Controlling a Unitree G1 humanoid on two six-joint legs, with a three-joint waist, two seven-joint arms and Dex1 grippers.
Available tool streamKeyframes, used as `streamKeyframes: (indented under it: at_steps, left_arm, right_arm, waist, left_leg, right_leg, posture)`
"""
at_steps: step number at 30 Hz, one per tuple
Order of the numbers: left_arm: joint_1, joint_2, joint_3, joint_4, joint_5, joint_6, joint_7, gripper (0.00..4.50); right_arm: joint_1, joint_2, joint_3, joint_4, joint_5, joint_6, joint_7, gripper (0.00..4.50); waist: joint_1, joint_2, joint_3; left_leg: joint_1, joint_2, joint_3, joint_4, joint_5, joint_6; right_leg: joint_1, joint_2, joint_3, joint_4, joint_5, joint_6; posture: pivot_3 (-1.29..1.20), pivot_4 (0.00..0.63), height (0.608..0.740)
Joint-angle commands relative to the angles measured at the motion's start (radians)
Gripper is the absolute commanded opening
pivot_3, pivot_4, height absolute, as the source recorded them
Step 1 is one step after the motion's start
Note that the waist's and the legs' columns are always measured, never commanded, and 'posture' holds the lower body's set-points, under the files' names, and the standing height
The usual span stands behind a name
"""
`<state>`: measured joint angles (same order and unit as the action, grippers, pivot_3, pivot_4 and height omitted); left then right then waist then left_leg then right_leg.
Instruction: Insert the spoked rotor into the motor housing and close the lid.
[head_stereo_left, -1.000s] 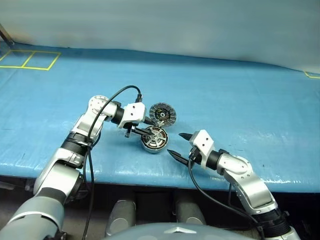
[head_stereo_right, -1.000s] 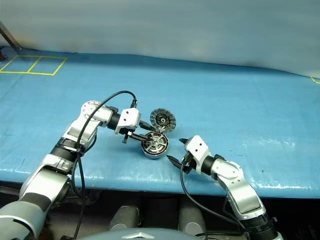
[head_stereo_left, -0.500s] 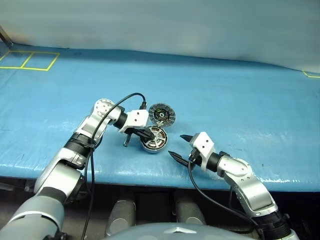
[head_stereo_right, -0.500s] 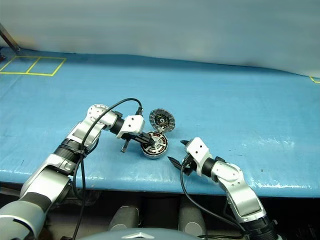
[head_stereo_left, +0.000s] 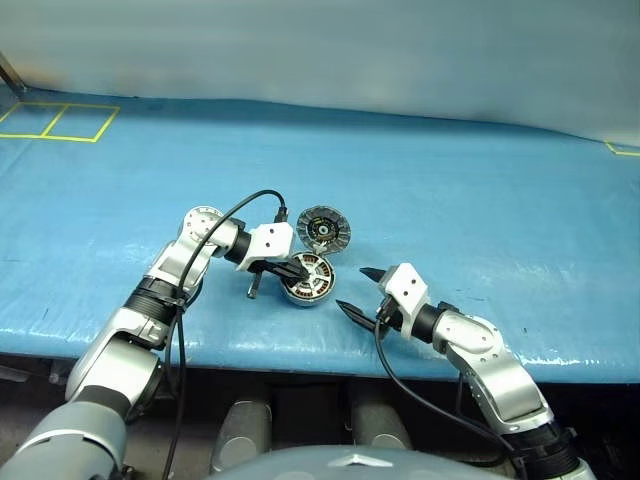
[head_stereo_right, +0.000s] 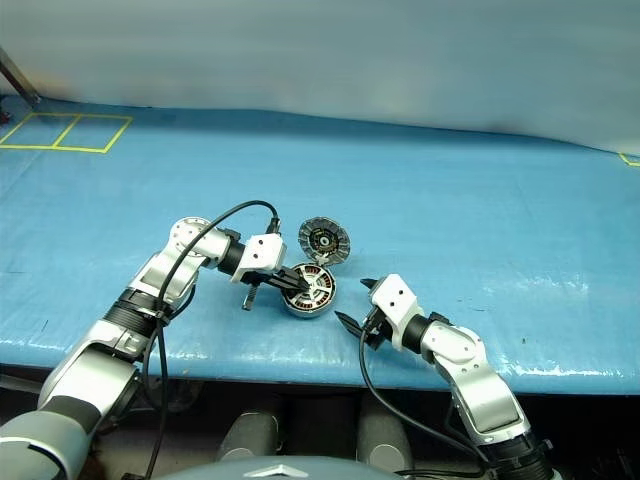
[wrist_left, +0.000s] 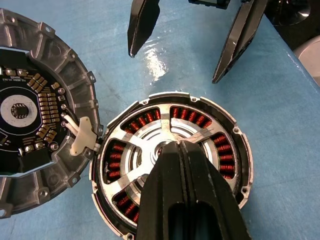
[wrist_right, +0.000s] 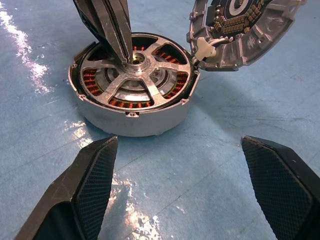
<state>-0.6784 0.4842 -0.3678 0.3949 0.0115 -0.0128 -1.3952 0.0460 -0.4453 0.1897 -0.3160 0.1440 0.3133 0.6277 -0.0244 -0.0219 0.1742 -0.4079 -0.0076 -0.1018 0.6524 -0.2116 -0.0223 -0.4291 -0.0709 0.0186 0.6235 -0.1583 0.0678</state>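
Left gripper (wrist_right: 122, 52) pressed together, tips on hub of spoked rotor (wrist_right: 131, 82) inside motor housing (wrist_right: 131, 122); lid (wrist_left: 35, 125) open; right gripper (head_stereo_left: 358, 290) spread nearby.

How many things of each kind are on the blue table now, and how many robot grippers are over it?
Motor housing: 1
Spoked rotor, seated in the housing: 1
Lid, open, hinged to the housing: 1
Grippers: 2, the left gripper shut with its tip on the rotor hub, the right gripper open
Total: 5
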Motion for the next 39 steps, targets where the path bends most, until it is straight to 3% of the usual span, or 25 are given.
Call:
streamKeyframes:
  at_steps: [1,7,39]
  left_arm:
    - [0.009,-0.004,0.030,0.010,-0.020,0.012,0.038,0.01]
    - [-0.013,-0.042,0.086,-0.016,-0.089,0.042,0.095,0.01]
    - [0.122,0.033,0.014,-0.110,-0.048,0.085,0.071,0.01]
  right_arm:
    - [-0.017,0.003,0.003,-0.010,-0.001,-0.018,0.005,4.16]
    - [-0.020,0.001,0.003,-0.006,0.001,-0.017,0.012,4.16]
    - [-0.006,0.000,0.002,-0.015,-0.011,-0.015,0.003,4.16]
  waist:
    - [0.000,0.000,0.000]
    - [0.003,0.000,0.000]
    - [0.000,0.000,0.000]
  left_leg:
    - [0.000,0.000,0.000,0.000,0.000,0.000]
    - [-0.001,0.000,0.000,0.000,0.000,0.000]
    - [0.000,0.000,0.000,-0.004,0.000,0.000]
  right_leg:
    - [0.000,0.000,0.000,0.000,0.000,0.000]
    - [0.000,0.000,0.000,0.000,0.000,0.000]
    - [-0.001,0.000,0.000,-0.001,-0.001,-0.001]
  posture:
    - [0.00,0.150,0.740]
    - [0.00,0.150,0.740]
    - [0.00,0.150,0.740]
